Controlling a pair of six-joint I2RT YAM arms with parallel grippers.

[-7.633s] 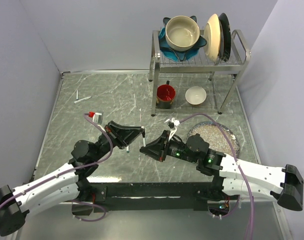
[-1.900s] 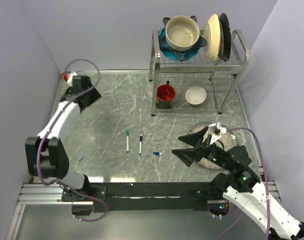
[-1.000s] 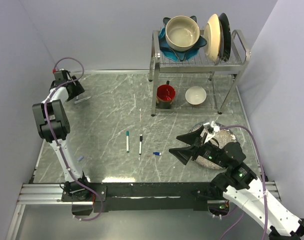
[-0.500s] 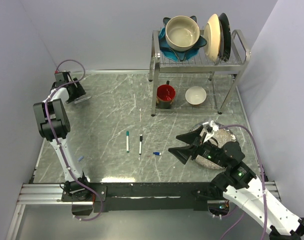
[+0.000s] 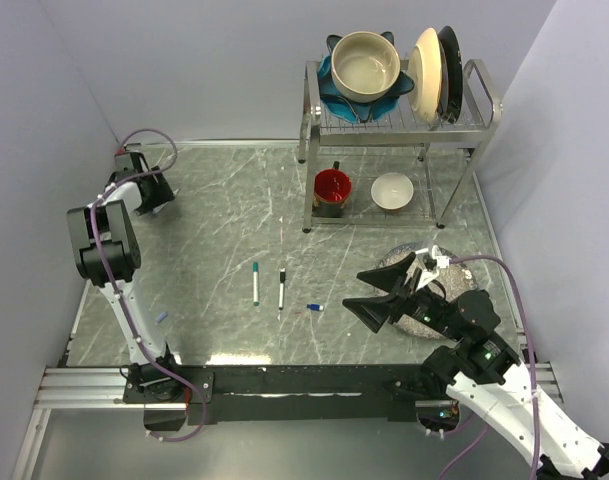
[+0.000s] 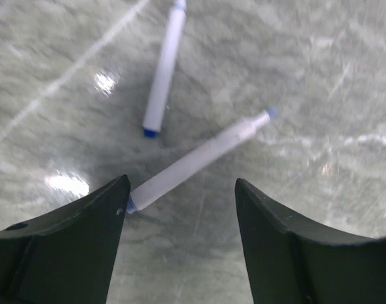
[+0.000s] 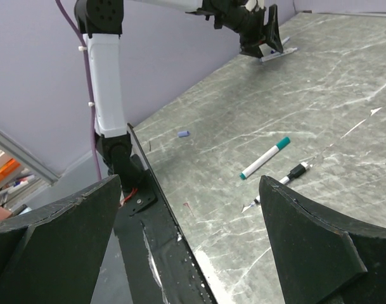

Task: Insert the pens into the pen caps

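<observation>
Top view: left gripper (image 5: 146, 192) sat at the 10 o'clock corner of the table (image 5: 214, 215) and its own body hid whatever lay under it, so I couldn't read the jaws from there. Left wrist cam filled that in: fingers (image 6: 72, 234) were spread wide with nothing pinched. A white pen (image 6: 199, 157) lay flat on the table top, its near end between the fingertips, just beside the one at 9 o'clock in that view, bluish tip pointing to 2 o'clock. A second white pen (image 6: 163, 67) lay beyond it toward 12 o'clock, near but apart, blue end toward the camera. Right gripper (image 5: 353, 290) hovered at the table's 4 o'clock, jaws wide apart and empty; top and right wrist views agreed on that. Mid-table, a teal-capped pen (image 5: 255, 282) and a black-capped pen (image 5: 281, 288) lay side by side, not touching, caps toward 12 o'clock. A blue cap (image 5: 315, 307) sat loose at 4 o'clock of the black-capped pen, and a second blue cap (image 5: 161, 317) sat near the table's 8 o'clock edge. Right wrist cam showed both capped pens and the second blue cap from low down, plus the left gripper low over a white pen far across the table — the mid-table blue cap I couldn't pick out there. Dish rack (image 5: 404, 120) and red mug (image 5: 332, 188) stood at 1 o'clock, seen only in the top view.
</observation>
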